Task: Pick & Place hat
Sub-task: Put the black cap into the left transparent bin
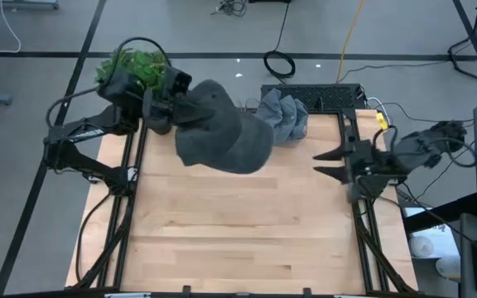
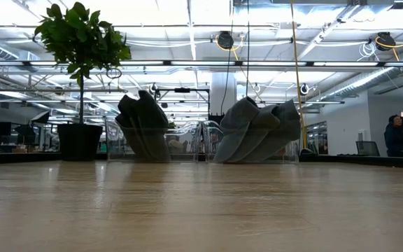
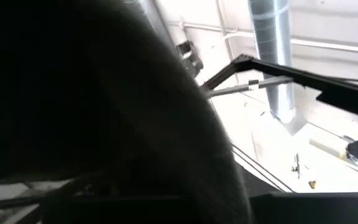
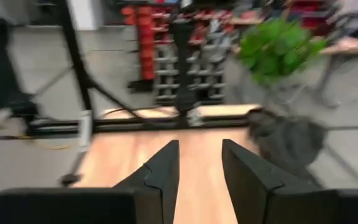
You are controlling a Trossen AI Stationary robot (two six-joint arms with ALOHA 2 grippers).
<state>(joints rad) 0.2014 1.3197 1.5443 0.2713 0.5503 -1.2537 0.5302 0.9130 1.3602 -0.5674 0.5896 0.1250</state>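
One hat aloft at the far-left corner, held by the left arm only.

Left gripper (image 1: 157, 112), fingers clamped on the dark grey hat (image 1: 222, 128), carries it above the tabletop (image 1: 238, 223) near the far edge. Risk: the drooping brim could snag the pale grey hats (image 1: 284, 116) bunched at the far edge, or slip from a thin hold on the cloth. Right gripper (image 1: 328, 161) moves at the right edge, fingers parted and empty. Ample open room lies across the middle and near edge; the potted plant (image 1: 135, 66) crowds the far-left corner.
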